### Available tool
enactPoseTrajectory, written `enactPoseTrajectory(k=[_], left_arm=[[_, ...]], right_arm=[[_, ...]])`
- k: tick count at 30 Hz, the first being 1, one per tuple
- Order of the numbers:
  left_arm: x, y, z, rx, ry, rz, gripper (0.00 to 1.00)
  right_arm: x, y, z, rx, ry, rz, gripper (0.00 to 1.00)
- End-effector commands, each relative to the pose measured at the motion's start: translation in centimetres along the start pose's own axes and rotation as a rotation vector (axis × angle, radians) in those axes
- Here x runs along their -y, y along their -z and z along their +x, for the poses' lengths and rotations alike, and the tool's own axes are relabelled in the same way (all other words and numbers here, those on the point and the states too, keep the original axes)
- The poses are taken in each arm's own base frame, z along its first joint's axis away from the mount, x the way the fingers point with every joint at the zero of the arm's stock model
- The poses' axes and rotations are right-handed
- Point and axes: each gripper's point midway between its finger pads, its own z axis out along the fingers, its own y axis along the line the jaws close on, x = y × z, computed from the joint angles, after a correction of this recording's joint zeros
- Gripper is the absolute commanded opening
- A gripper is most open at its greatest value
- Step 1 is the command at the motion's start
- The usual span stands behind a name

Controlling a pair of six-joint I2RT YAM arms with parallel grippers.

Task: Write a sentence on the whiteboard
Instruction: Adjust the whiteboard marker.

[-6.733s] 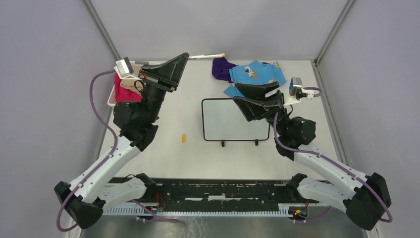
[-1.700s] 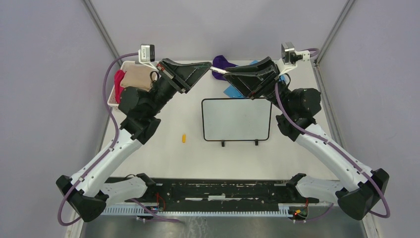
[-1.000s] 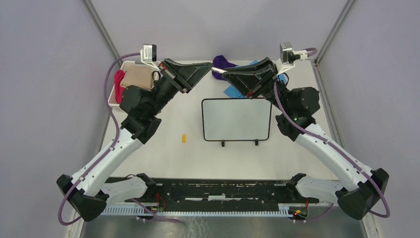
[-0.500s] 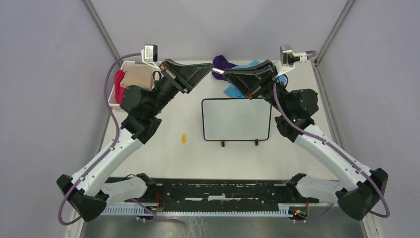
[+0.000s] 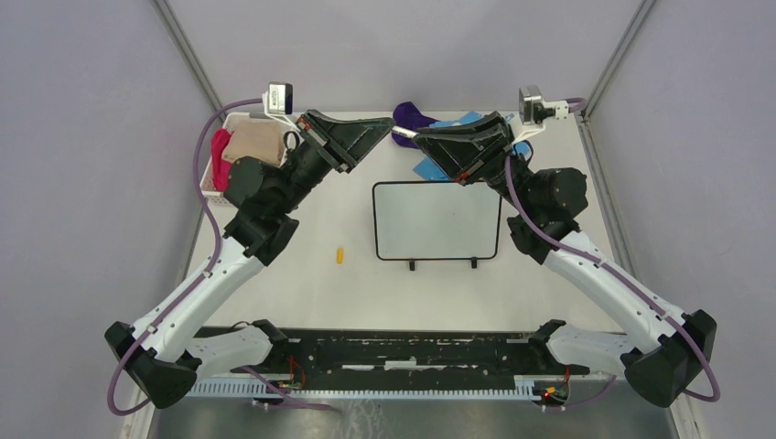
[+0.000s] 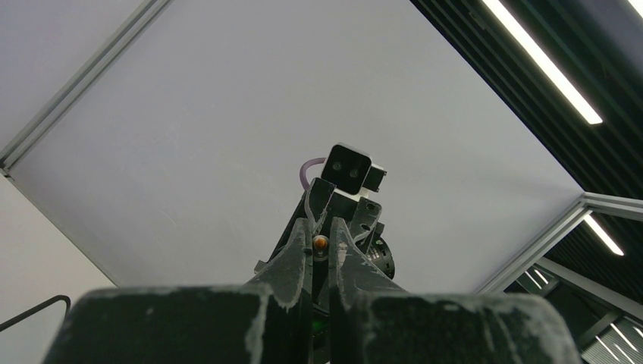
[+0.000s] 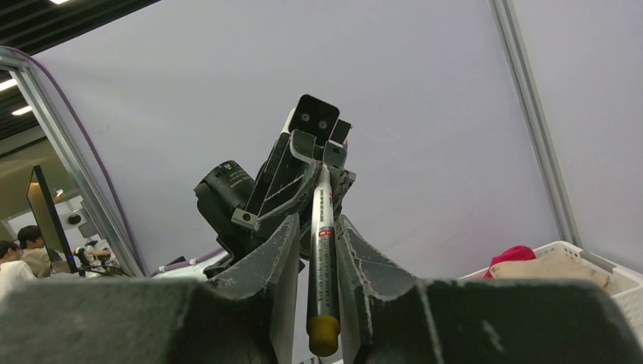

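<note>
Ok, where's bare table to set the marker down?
Bare: between the black-framed white whiteboard and the small orange piece, and nearer than the board's feet. Crowded: the far edge, with a purple cloth, a blue cloth and the white basket.

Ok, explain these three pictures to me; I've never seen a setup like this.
These are two robot arms bolted to a table. The wide picture looks down from above. The other two come from a camera on each wrist, looking along that arm's own fingers. Both arms are raised, with their fingertips meeting. The right gripper holds a marker, yellow end towards its camera. The left gripper looks closed on the marker's far end. Below them lies a whiteboard, blank. Also on the table are a small orange piece, a blue cloth, a purple cloth and a white basket of cloths.
</note>
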Motion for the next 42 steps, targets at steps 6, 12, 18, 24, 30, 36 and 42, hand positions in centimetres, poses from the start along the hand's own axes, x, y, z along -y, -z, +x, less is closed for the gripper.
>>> enactPoseTrajectory(k=[6, 12, 18, 24, 30, 36, 42], left_arm=[[0.0, 0.1, -1.1, 0.049, -0.064, -0.003, 0.02], [-0.2, 0.1, -1.0, 0.047, -0.063, -0.006, 0.02], [-0.5, 0.2, -0.8, 0.039, -0.071, -0.011, 0.12], [-2.5, 1.1, -0.8, 0.027, -0.138, -0.136, 0.74], [-4.5, 5.2, -2.5, 0.031, -0.438, -0.329, 0.81], [-9.7, 11.0, -2.7, -0.085, -0.774, -0.57, 0.81], [-13.7, 14.6, -0.5, -0.169, -0.881, -0.623, 0.82]], right_arm=[[-3.1, 0.2, -2.5, 0.077, 0.028, -0.089, 0.29], [-3.1, 0.2, -2.5, 0.082, 0.018, -0.092, 0.14], [-3.0, 0.5, -2.4, 0.085, 0.035, -0.089, 0.0], [-0.9, 1.5, -2.2, 0.029, 0.182, 0.063, 0.0], [4.4, 5.9, -2.7, -0.081, 0.449, 0.42, 0.0], [8.1, 10.8, -2.8, -0.205, 0.658, 0.702, 0.0], [8.4, 12.4, 2.0, -0.399, 0.831, 0.857, 0.0]])
